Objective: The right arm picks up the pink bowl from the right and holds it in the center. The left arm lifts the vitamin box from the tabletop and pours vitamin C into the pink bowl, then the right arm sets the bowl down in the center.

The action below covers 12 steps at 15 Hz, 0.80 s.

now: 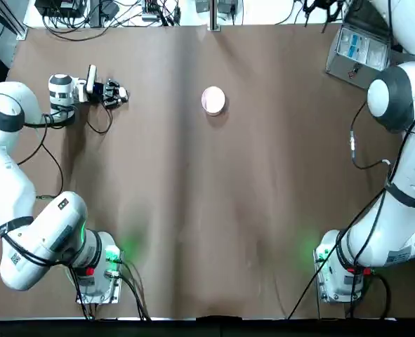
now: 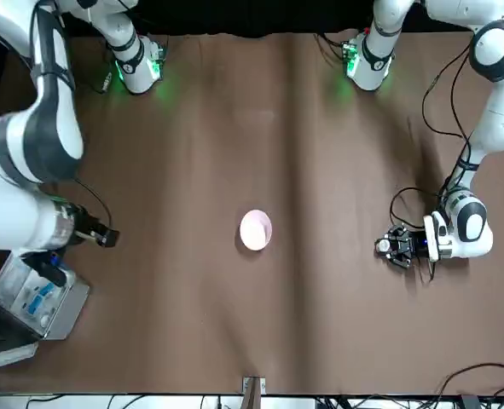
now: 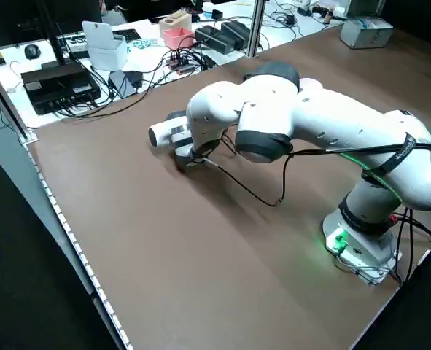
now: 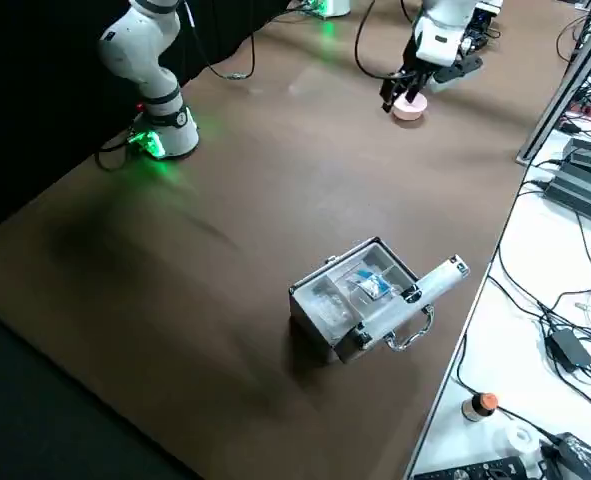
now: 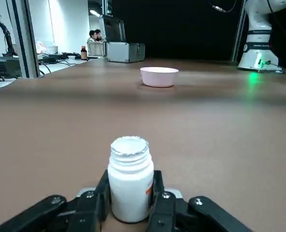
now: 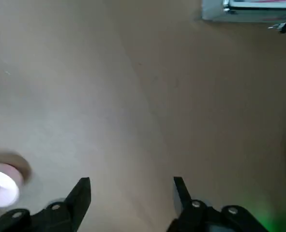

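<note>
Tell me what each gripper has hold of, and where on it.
The left gripper has the small white bottle by the sides of its lower body; the right gripper holds nothing.

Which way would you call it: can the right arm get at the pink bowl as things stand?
Probably yes. The right jaws are open and hold nothing, the bowl stands upright out on the tabletop, and nothing shows between them.

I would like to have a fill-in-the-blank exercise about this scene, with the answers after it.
The left gripper is closed on a white ____.
The pink ____ stands near the middle of the tabletop.
The right gripper has its fingers ____.
The grey case has its lid ____.

Missing words: bottle; bowl; open; open.
</note>
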{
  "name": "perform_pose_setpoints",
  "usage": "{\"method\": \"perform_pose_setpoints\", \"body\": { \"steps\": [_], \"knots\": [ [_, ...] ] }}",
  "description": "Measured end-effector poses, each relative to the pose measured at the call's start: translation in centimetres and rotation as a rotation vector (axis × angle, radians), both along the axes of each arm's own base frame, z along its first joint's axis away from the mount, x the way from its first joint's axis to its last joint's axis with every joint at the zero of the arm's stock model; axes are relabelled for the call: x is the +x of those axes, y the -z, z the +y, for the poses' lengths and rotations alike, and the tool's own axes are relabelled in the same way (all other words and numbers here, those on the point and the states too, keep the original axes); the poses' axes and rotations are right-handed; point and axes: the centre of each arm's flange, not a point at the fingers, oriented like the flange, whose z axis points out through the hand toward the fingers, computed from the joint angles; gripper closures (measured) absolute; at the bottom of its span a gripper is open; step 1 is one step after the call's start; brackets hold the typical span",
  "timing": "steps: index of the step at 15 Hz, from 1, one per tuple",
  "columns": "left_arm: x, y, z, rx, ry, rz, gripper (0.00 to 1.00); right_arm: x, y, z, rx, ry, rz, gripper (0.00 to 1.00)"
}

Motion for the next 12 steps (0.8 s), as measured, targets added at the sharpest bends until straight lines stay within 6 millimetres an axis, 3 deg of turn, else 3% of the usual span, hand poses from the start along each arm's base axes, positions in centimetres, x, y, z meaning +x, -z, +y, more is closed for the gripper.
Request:
{"method": "perform_pose_setpoints", "body": {
  "steps": [2,4,5,7,12],
  "knots": [
    [0.2,-0.1,0.1,0.012,0.006,-0.006,0.56,-1.0,-1.2,-1.6,-0.016,-0.055,0.033,0.23],
    [0.3,-0.2,0.2,0.016,0.006,-0.008,0.37,-1.3,-2.4,-3.5,-0.013,-0.073,0.032,0.08],
    [0.6,-0.5,0.3,0.020,0.004,-0.016,0.18,-1.6,-3.3,-5.5,-0.006,-0.085,0.027,0.01],
    [1.2,-1.3,0.5,0.027,0.003,-0.032,0.01,-1.8,-4.0,-7.2,0.000,-0.083,0.020,0.01],
    [3.6,-7.7,0.8,0.083,0.016,-0.121,0.00,-2.0,-5.0,-8.7,0.019,-0.202,-0.004,0.01]
  ]
}}
